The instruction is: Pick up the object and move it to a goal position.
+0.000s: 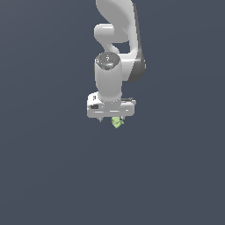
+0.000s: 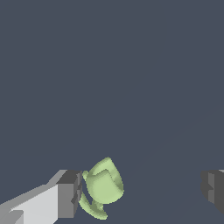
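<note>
The object is a small light-green lumpy item showing just under the white gripper in the exterior view. In the wrist view the object lies between the two fingers, right beside one dark pad and far from the other pad. The gripper is open wide, with the jaws standing well apart and a broad gap on one side of the object. I cannot tell whether the near pad touches the object.
A plain dark blue-grey floor fills both views. The white arm rises above the gripper in the exterior view. No other objects show.
</note>
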`<state>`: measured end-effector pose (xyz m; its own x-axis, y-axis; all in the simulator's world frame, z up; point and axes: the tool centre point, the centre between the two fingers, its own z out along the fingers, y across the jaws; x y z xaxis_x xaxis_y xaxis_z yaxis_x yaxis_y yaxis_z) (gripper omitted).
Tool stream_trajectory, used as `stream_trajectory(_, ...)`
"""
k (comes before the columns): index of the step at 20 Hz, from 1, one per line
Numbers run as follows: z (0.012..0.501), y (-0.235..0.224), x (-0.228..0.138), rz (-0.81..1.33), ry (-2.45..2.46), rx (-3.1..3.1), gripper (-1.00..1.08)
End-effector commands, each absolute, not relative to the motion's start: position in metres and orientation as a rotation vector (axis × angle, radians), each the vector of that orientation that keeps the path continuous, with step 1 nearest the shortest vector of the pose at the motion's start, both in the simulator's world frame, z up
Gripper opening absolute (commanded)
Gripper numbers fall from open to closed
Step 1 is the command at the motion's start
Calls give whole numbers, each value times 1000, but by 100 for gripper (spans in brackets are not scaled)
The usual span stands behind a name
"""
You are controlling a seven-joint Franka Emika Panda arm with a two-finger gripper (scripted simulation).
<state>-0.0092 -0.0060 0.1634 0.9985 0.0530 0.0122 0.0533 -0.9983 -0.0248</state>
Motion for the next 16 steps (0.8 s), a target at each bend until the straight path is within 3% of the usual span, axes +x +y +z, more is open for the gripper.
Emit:
stream_trajectory(1, 158, -4, -14, -16, -135, -3116, 100)
stream_trajectory(16, 105, 21, -72, -4, -728, -3054, 100)
